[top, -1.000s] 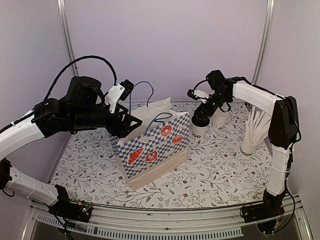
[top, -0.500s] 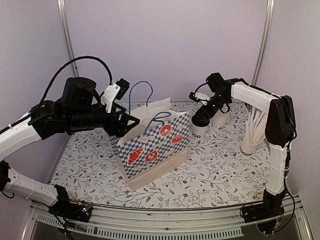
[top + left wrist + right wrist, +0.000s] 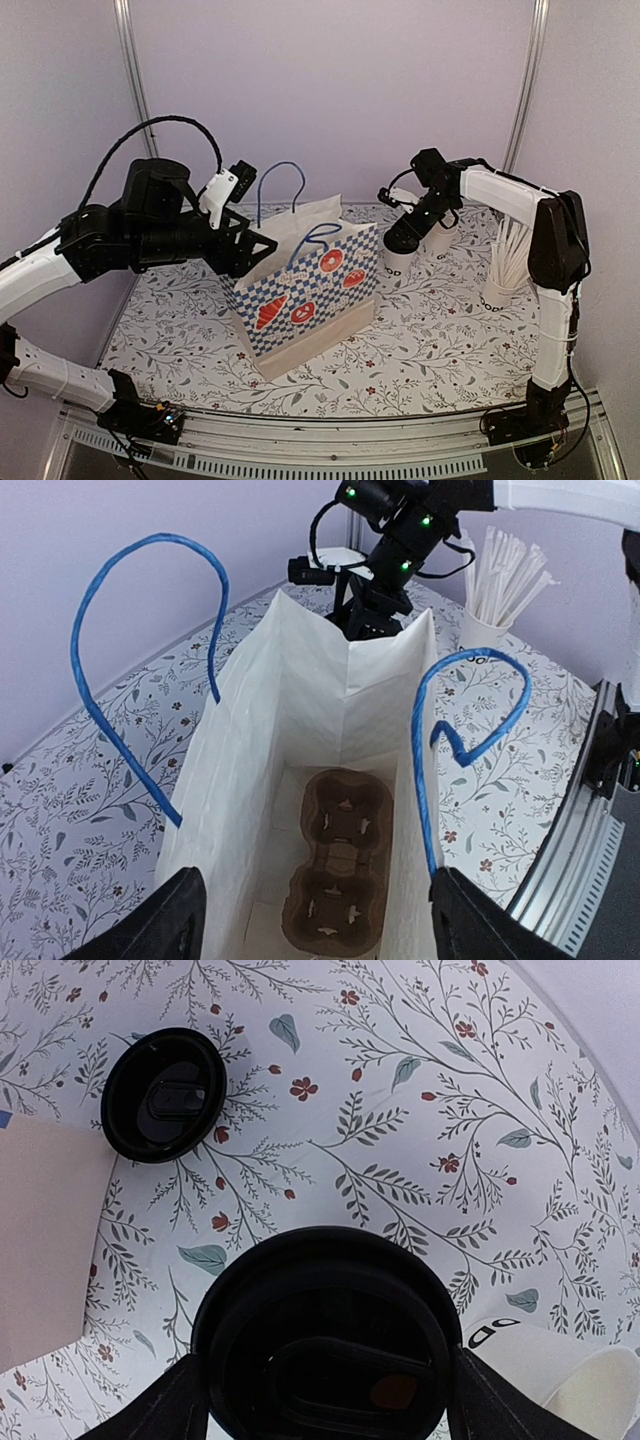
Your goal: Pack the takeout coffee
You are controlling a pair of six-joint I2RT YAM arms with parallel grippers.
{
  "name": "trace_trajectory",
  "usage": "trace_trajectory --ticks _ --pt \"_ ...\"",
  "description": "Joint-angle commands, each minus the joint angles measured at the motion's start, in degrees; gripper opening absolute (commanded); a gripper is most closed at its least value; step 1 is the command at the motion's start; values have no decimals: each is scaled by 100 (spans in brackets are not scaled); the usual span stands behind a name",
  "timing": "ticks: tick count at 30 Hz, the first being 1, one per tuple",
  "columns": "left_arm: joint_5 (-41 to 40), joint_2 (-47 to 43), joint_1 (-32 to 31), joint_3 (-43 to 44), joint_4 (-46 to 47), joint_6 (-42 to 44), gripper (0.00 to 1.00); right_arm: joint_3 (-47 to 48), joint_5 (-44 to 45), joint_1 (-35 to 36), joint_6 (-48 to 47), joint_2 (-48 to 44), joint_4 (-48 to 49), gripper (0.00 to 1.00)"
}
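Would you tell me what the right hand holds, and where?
The right hand flanks the takeout coffee at its black lid; a firm hold cannot be told.

Soft, even light from above brightens all my views; shadows are faint. In my right wrist view the takeout coffee, lower centre, is dark and slightly blurred, frame edges bowing.

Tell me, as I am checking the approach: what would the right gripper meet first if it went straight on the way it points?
The black lid of the coffee cup. In the wrist view it lies straight ahead, centred between the spread fingers of the right gripper. How much gap remains, I cannot tell.
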Motion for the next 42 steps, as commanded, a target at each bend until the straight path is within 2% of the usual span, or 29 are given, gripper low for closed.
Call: trace_trajectory --ticks 1,13,24,29,35,42 --pt "51 -182 102 -101 184 -78 80 106 -51 -27 41 44 -84 79" --pt "-159 -329 104 -62 195 -163 79 -592 -477 -28 -31 -992 -479 67" --pt "-598 -623 112 -235 518 -266 79 -2523 -879 68 -218 -2705 -574 67" --pt "-707 -733 112 -398 650 -230 79 -3252 -918 201 -267 -3391 -312 72" --pt "-709 -777 112 -484 700 -266 79 -3696 -968 216 -241 -3662 52 73" --pt "-727 -1006 115 -793 904 -333 79 -4040 -854 277 -135 -3532 444 75"
